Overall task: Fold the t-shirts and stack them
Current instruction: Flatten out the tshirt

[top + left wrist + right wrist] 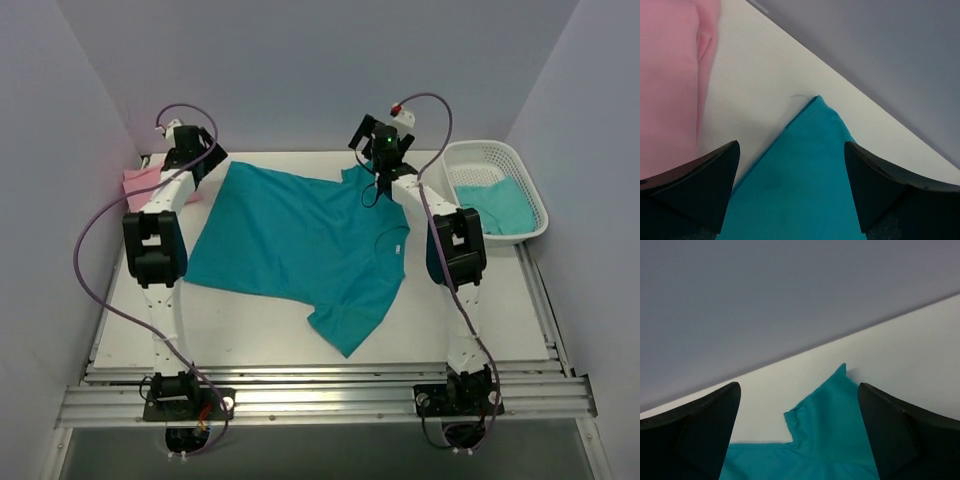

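A teal shirt (300, 245) lies spread on the table (250, 340), slightly skewed, its collar to the right and hem to the left. The left gripper (791, 147) hangs over the shirt's far-left hem corner and the right gripper (799, 386) over its far sleeve. Both have their fingers wide apart with nothing clamped between them. A pink shirt (143, 186) sits at the far left, and a second teal shirt (500, 205) waits in the basket (530, 215) on the right. The shirt looks laid out and its folding not yet begun. Next, both grippers likely draw back toward the near side, open, leaving the far corners lying flat.
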{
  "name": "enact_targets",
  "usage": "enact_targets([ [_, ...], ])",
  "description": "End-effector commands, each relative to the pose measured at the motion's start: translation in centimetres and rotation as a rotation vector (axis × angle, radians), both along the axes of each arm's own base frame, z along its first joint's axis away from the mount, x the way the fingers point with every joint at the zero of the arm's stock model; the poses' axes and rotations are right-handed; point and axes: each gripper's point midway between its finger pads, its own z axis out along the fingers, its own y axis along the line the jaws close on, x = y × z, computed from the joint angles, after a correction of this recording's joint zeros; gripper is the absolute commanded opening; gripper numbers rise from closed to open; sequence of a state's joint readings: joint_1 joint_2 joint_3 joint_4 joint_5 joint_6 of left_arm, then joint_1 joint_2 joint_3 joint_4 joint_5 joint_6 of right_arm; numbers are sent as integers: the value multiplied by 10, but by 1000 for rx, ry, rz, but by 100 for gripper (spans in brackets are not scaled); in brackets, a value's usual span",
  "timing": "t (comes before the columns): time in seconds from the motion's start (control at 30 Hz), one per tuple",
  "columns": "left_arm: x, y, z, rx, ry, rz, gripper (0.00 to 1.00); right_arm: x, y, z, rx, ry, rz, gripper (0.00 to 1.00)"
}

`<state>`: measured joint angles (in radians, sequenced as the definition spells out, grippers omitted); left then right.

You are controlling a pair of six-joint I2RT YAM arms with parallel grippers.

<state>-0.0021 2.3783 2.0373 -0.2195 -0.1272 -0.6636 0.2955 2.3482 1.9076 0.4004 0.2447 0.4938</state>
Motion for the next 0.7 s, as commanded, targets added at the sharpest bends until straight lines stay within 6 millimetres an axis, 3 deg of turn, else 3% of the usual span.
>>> enact_targets([
  [0.0,-15,-8,131,-10,-251,11,94,-39,15,157,7,-297,-47,99],
  [0.03,-23,-7,141,-8,-270,17,94,-58,10,171,0,-300,-68,99],
  [0.07,-38,-6,122,-2,-225,25,94,-70,10,177,-8,-296,-79,99],
  [0.1,-55,-2,156,2,-277,48,94,-92,11,197,-1,-300,-96,99],
  [0.17,-80,-1,163,0,-279,64,94,-118,13,184,7,-247,-98,99],
  [0.2,-106,3,164,3,-269,85,94,-142,16,200,30,-255,-90,99],
  [0.23,-120,0,163,-4,-260,91,94,-157,14,177,15,-208,-100,99],
  [0.27,-132,-1,159,-4,-251,90,94,-169,14,169,8,-179,-102,99],
  [0.3,-159,-1,150,-2,-225,93,94,-190,14,179,56,-185,-115,99],
  [0.37,-184,-4,136,-11,-195,112,94,-216,1,138,21,-72,-161,98],
  [0.4,-207,-4,121,-22,-171,120,94,-231,0,142,72,-74,-167,97],
  [0.43,-218,-6,115,-26,-161,124,94,-245,-6,118,46,-26,-191,96],
  [0.47,-231,-6,120,-33,-180,126,94,-261,-11,98,16,40,-209,94],
  [0.5,-245,-7,96,-32,-138,127,94,-275,-13,98,59,44,-220,93],
  [0.53,-252,-9,93,-36,-136,122,94,-289,-3,91,42,60,-189,93],
  [0.57,-259,-10,96,-38,-150,118,95,-308,-8,62,-20,125,-184,93],
  [0.63,-273,-10,78,-30,-107,113,95,-334,1,53,21,144,-152,94],
  [0.67,-278,-11,77,-29,-108,108,95,-351,-5,34,8,190,-139,96],
])
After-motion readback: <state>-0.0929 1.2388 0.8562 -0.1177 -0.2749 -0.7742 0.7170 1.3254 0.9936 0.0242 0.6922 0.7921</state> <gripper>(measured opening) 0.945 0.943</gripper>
